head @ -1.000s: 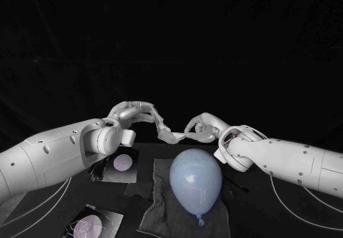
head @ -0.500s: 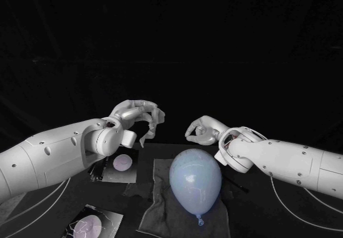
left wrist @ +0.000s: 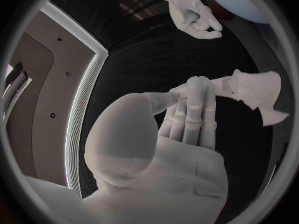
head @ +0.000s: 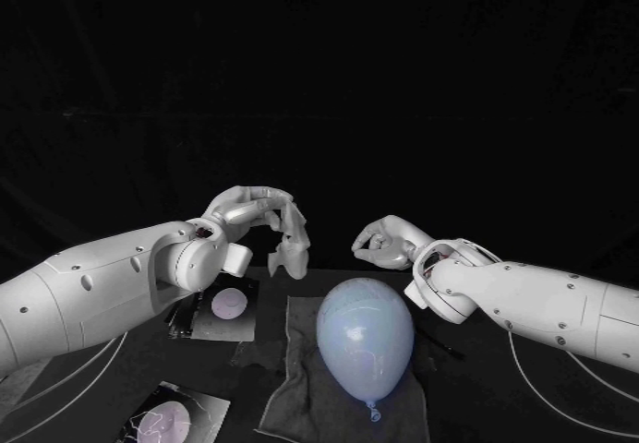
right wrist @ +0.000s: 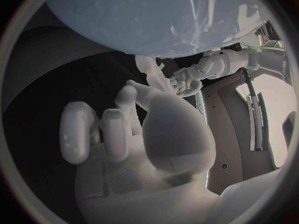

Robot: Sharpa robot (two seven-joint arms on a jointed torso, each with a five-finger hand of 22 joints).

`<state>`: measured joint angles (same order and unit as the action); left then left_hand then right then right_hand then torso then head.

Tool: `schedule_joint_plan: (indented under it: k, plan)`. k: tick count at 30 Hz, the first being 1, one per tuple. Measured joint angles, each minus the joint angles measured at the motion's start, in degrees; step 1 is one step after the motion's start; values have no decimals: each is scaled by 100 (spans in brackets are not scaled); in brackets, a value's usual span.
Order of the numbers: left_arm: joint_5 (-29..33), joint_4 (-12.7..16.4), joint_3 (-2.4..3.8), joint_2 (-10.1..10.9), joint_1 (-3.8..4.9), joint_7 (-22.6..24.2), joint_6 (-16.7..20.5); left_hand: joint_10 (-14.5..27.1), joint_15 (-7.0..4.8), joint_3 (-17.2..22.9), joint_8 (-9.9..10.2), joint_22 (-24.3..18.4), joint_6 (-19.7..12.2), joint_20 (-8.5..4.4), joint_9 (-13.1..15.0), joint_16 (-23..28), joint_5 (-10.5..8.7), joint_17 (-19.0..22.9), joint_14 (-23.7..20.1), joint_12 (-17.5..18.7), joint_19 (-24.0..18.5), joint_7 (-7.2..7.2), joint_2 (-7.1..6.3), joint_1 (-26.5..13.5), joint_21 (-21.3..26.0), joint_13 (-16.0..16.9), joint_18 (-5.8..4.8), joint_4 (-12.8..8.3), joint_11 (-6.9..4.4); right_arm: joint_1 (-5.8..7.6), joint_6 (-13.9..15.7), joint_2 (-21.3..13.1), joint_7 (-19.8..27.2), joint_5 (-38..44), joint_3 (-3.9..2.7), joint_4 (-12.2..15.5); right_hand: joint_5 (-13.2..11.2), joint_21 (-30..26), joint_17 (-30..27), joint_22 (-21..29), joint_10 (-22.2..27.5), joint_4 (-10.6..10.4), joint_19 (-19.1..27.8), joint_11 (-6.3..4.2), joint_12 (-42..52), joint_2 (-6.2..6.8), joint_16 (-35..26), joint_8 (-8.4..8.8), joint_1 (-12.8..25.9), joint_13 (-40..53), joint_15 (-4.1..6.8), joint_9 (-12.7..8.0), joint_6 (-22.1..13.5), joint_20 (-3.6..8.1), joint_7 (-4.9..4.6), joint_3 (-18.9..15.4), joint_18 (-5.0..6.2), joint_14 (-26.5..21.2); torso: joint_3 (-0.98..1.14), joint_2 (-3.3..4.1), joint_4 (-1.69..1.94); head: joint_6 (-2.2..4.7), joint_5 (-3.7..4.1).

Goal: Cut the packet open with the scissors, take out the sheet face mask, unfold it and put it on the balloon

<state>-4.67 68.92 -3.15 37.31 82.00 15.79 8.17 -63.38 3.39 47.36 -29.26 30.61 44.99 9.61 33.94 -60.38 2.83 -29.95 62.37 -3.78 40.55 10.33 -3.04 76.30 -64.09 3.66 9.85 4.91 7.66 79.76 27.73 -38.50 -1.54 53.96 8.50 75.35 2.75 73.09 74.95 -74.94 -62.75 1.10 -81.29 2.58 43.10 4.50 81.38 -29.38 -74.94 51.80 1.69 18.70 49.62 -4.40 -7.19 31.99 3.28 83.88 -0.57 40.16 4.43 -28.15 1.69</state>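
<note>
Mask (left wrist: 255,88) | left fingers (left wrist: 194,99) pinch it, clearest in wrist view | right fingers (right wrist: 74,129) curled, empty

Dim throughout, set against a black backdrop (head: 319,92). Comes softly from above, laying a pale sheen on the balloon (head: 364,337) and leaving the desk (head: 533,401) in deep shadow. Bends straight edges near both wrist circles' rims; streaks white glare across the balloon in the right wrist view.

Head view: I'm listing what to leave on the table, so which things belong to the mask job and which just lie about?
Job: sheet face mask, hanging from the left hand; right hand, holding nothing; balloon.
Lying about: grey cloth under the balloon; packet beside the left arm and packet at the near edge, used or spare, cannot tell.
</note>
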Motion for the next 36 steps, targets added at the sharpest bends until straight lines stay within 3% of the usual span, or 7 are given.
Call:
schedule_joint_plan:
  k: [4, 8, 10, 12, 20, 28, 36]
  plan:
    - [-88, 2, 0, 27, 3, -17, -196, -31, 6, 0, -23, 23, -9, -20, 0, -170, -4, -36, 13, 0, 20, -9, 0, 0, -44, 0, -1, 0, -31, -1, 58, 53, 153, -411, 0, -97, 2, -1820, -563, 1, 499, -209, 942, 199, -1220, 307, -1346, 389, 303, -1016, -238, -211, -301, -186, -246, -45, 340, -725, 1, 0, 0, 10, 13]
    - [-182, 59, 0, 45, 10, -47, -392, -31, -13, 0, -45, 36, -19, -20, 0, -253, -4, -49, 33, 0, 20, -19, -1, 0, -76, 0, -3, 0, -31, -1, 89, 125, 336, -781, 0, -182, 2, -2990, -1262, 309, 586, -374, 1522, 352, -1970, 567, -2113, 605, 391, -1795, -377, -327, -405, -326, -349, -197, 479, -1359, 2, 1, 0, 11, 20]
    - [-233, 94, 0, 47, 16, -63, -476, -32, -21, 0, -49, 39, -27, -20, 0, -286, -4, -56, 42, 0, 20, -27, -1, 0, -93, 0, -3, 0, -31, -1, 93, 175, 436, -950, 0, -229, 2, -3767, -1758, 674, 616, -477, 1911, 441, -2337, 647, -2611, 733, 370, -2231, -471, -385, -455, -411, -398, -300, 605, -1842, 1, 1, 0, 12, 24]
    - [-288, 121, 0, 47, 24, -82, -555, -32, -21, 1, -66, 40, -28, -20, 0, -286, -4, -57, 43, 0, 20, -28, -1, 0, -93, 0, -4, 0, -31, -2, 93, 236, 549, -1128, 0, -281, 2, -4134, -2001, 892, 667, -537, 2079, 492, -2587, 681, -2828, 848, 347, -2558, -527, -436, -491, -474, -415, -446, 648, -2150, 5, 1, 0, 16, 25]
    - [-441, 169, 1, 58, 46, -131, -715, -31, -19, 0, -66, 51, -39, -40, 0, -368, -5, -69, 43, 0, 40, -39, -2, 1, -126, 1, -7, 0, -31, -5, 32, 471, 925, -1618, -1, -465, 2, -4504, -2356, 1178, 1035, -607, 2209, 616, -3105, 748, -3003, 1234, 182, -3312, -646, -561, -804, -605, -393, -1006, 657, -2725, 10, 4, 3, 43, 63]
    - [-524, 279, 1, 57, 56, -153, -777, -52, -12, 0, -66, 52, -49, -40, 1, -419, -17, -77, 50, 0, 40, -50, -3, 2, -126, 1, -11, -1, -51, -15, -106, 632, 1194, -1792, -3, -518, 2, -4537, -2674, 1172, 1112, -564, 2378, 659, -3175, 678, -3136, 1300, -48, -3665, -708, -555, -823, -659, -381, -1352, 653, -3157, 10, 7, 5, 22, 69]
    - [-588, 342, 0, 66, 61, -166, -805, -52, -11, 0, -66, 58, -51, -40, 1, -456, -17, -83, 50, 0, 40, -51, -3, 1, -150, 1, -14, -1, -51, -23, -208, 773, 1478, -1833, -6, -579, 2, -4648, -3043, 1148, 1165, -600, 2601, 620, -3185, 490, -3377, 1261, -236, -3904, -711, -482, -639, -686, -389, -1550, 644, -3682, 5, 1, 8, 17, 62]
